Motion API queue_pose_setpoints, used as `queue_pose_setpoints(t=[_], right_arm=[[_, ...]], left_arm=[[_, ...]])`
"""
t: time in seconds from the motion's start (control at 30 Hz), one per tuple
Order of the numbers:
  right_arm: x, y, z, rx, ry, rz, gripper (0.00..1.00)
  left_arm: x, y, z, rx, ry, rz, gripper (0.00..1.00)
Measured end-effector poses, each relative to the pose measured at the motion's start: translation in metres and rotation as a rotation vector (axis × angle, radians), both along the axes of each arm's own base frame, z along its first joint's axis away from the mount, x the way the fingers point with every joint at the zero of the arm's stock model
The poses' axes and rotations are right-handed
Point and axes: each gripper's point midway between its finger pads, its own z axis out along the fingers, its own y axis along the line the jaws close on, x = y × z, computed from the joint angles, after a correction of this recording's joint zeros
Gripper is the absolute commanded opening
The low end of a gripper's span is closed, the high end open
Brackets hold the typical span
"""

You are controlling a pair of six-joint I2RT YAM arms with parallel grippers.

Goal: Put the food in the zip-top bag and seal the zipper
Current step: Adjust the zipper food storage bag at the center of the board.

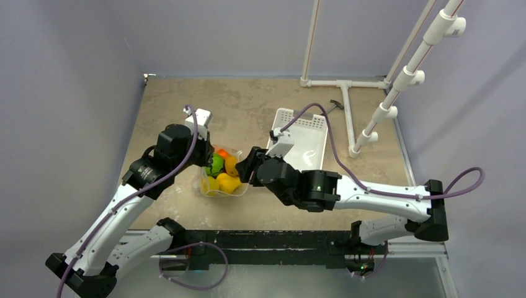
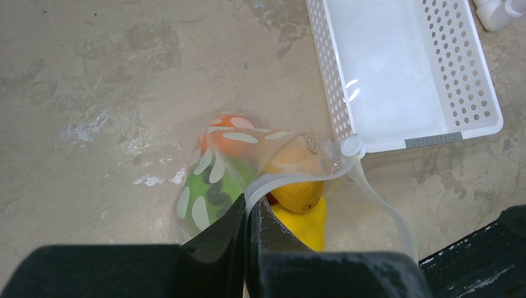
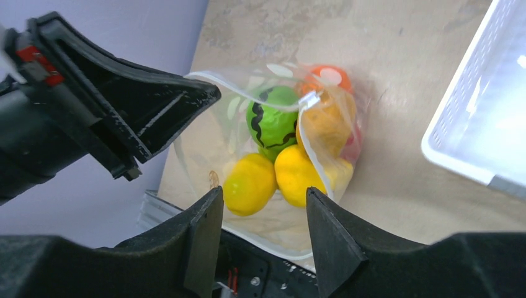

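The clear zip-top bag (image 1: 211, 186) lies on the table between both arms. Inside it is the food: a dark-striped green piece (image 3: 273, 121), two yellow ones (image 3: 248, 183), an orange one (image 3: 325, 124) and a red-orange one (image 2: 226, 139). My left gripper (image 2: 251, 208) is shut on the pale zipper (image 2: 291, 180) at the bag's mouth, holding that edge up. The white slider (image 2: 352, 146) sits further along the strip. My right gripper (image 3: 263, 192) is open at the bag's right side, with nothing between its fingers.
A white slotted basket (image 1: 301, 139) with nothing in it stands just right of the bag. Behind it, a white pipe frame (image 1: 347, 105) rises at the back right. The table's near edge and black rail (image 3: 260, 273) lie right below the bag.
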Motion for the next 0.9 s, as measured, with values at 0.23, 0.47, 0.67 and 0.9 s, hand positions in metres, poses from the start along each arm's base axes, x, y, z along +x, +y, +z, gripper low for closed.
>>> queue_pose_setpoints(t=[0.23, 0.47, 0.67, 0.9], right_arm=[[0.003, -0.019, 0.042, -0.088, -0.205, 0.090, 0.57], [0.005, -0.033, 0.086, -0.158, -0.449, 0.180, 0.57], [-0.003, -0.035, 0.082, -0.312, -0.645, 0.346, 0.53], [-0.027, -0.041, 0.066, -0.450, -0.858, 0.590, 0.54]], left_arm=[[-0.008, -0.011, 0.003, -0.023, 0.002, -0.083, 0.00], [-0.017, -0.022, 0.003, -0.052, 0.019, -0.162, 0.00], [-0.027, -0.033, 0.006, -0.087, 0.027, -0.242, 0.00], [-0.043, -0.046, 0.014, -0.130, 0.021, -0.343, 0.00]])
